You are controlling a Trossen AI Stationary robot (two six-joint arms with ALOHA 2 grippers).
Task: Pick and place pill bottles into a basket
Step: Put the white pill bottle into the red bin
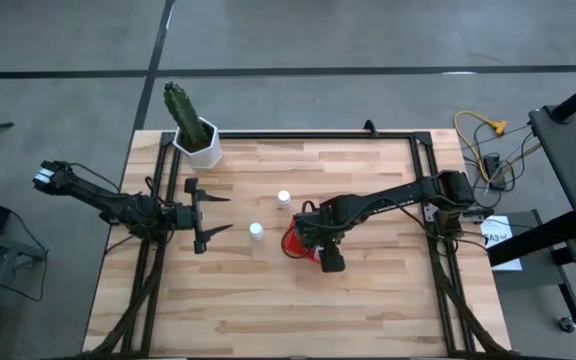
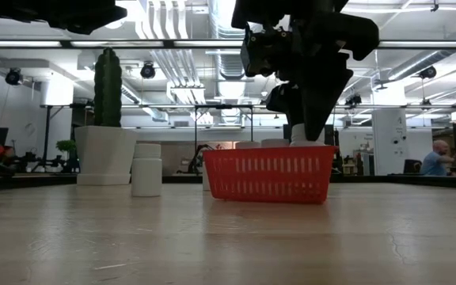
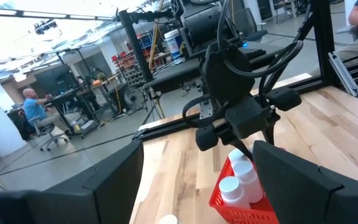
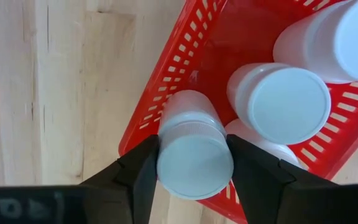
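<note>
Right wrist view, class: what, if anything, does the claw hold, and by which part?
The right claw holds a pill bottle by its cap sides, over the basket.

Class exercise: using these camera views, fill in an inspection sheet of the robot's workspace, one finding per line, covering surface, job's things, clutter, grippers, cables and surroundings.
Surface: light wooden table in a black frame.
Job's things: red basket near the table's middle, holding several pill bottles; two more bottles stand on the wood between the arms.
Clutter: white cactus pot at the far left corner.
Grippers: right gripper above the basket's corner, jaws either side of an upright bottle, which stands inside the basket; left gripper open, empty, waiting left of the loose bottles.
Cables: yellow and dark cables beyond the right edge.
Surroundings: workshop; seated person far off.
</note>
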